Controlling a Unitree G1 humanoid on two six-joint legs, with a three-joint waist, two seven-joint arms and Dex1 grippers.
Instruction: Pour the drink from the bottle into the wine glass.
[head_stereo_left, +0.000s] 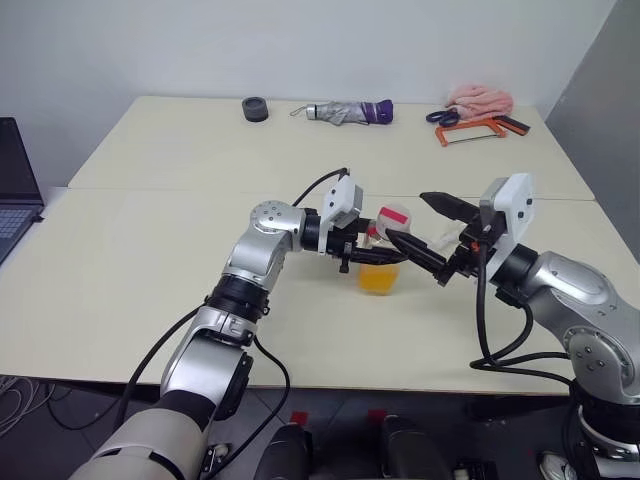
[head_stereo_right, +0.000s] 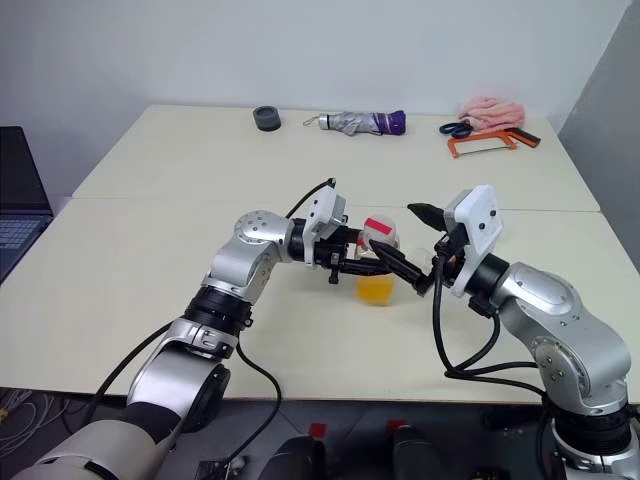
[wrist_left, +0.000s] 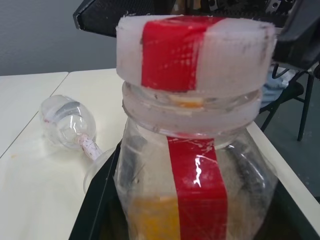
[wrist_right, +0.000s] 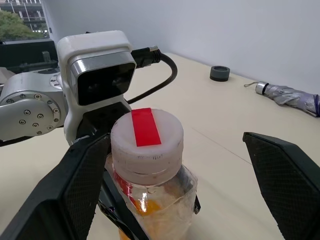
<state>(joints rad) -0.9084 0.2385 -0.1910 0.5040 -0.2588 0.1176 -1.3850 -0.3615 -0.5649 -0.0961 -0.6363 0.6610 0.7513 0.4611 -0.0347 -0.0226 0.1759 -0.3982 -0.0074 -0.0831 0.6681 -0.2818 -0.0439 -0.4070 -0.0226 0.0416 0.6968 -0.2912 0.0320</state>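
Step in hand looks like uncapping: the left end effector (head_stereo_right: 352, 258) is pinched on the bottle (wrist_right: 150, 192), holding it upright above the tabletop (head_stereo_left: 150, 260) with the cap (wrist_right: 146, 137) on and the drink (head_stereo_left: 379, 278) low inside. The right end effector (head_stereo_left: 428, 232) stands spread wide, one finger either side of the cap, not touching. Next it must close on the cap and twist; the wine glass (wrist_left: 70, 125) lies on its side on the tabletop nearby and needs righting before pouring.
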